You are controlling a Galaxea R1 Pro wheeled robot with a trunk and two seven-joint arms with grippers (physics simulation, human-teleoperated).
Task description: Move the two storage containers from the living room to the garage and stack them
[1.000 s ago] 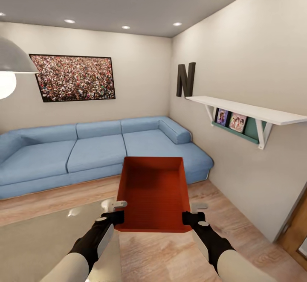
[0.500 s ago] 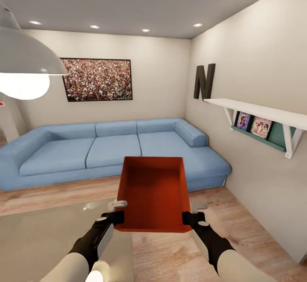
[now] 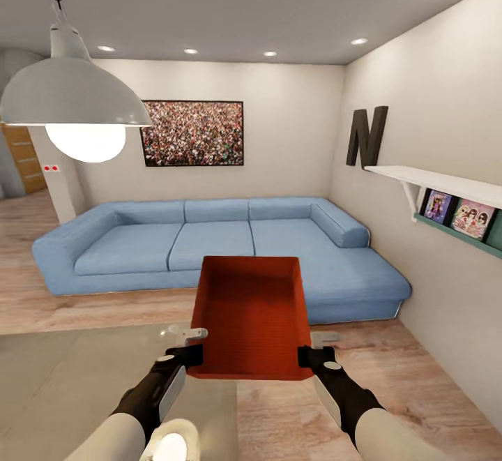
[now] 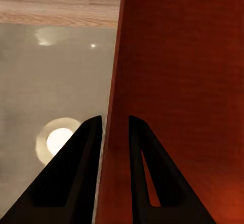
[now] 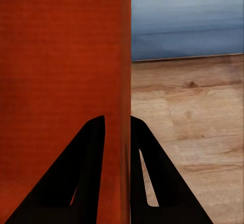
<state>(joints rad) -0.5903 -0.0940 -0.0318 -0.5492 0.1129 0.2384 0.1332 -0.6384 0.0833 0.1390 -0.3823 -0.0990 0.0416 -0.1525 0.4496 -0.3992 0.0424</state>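
Two grippers are carrying one storage container (image 3: 252, 318) in front of the blue sofa (image 3: 209, 245): the left gripper (image 3: 189, 346) is pinching its left wall, the right gripper (image 3: 315, 349) its right wall, each wall sitting between the jaws.

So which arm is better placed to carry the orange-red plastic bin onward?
Neither alone: the left gripper clamps the orange-red plastic bin on its left wall, the right gripper on its right wall. Both should likely carry it together.
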